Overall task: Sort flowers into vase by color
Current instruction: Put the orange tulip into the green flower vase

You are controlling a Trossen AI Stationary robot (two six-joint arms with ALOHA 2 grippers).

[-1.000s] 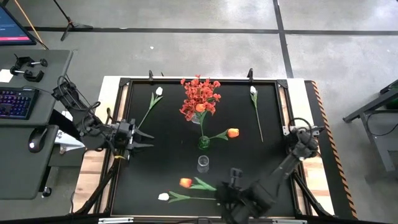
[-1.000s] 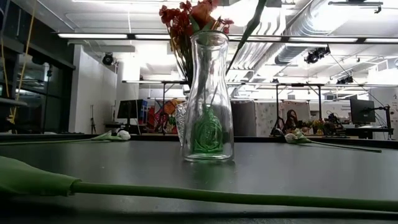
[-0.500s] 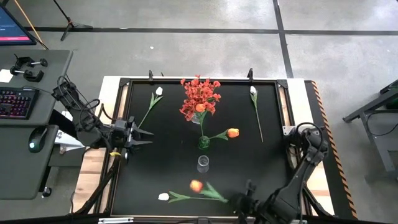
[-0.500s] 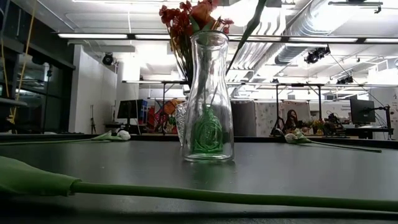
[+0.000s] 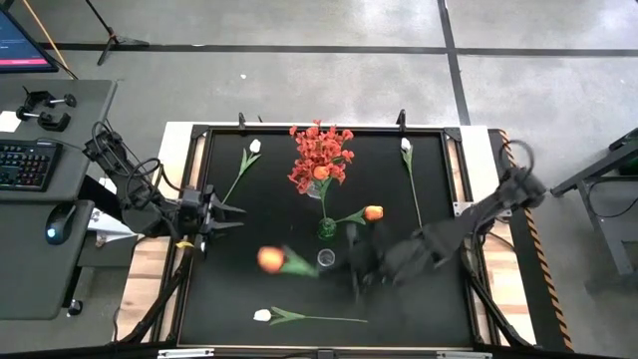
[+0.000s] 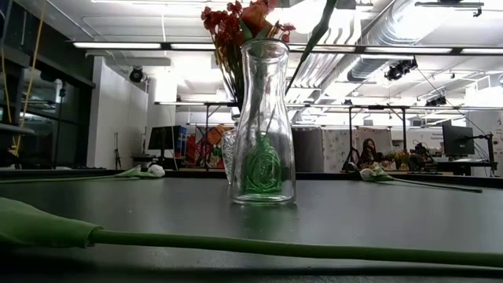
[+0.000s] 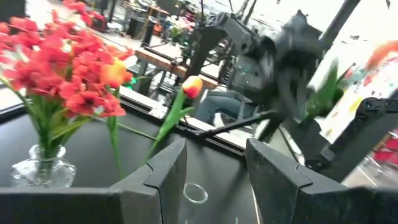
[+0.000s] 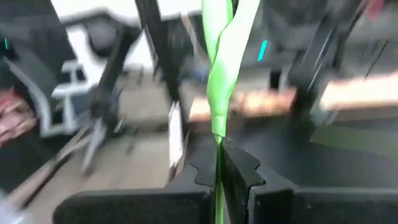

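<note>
Overhead, right claw (image 5: 357, 267) carries an orange tulip on a thin green stalk (image 5: 271, 260) above the black table (image 5: 439, 299), beside the empty clear glass vase (image 5: 325, 260); better to stand the stalk upright before lowering. Left claw (image 5: 231, 221) waits open at the table's left edge. At the right wrist, the fingers (image 8: 239, 167) are clamped on the stalk (image 8: 219, 155); grip looks firm.

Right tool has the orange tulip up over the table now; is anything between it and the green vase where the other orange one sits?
Yes. The right tool, shut on the orange tulip, hangs beside the empty clear vase, which stands just in front of the green vase. The other orange tulip already leans out of that mouth.
</note>
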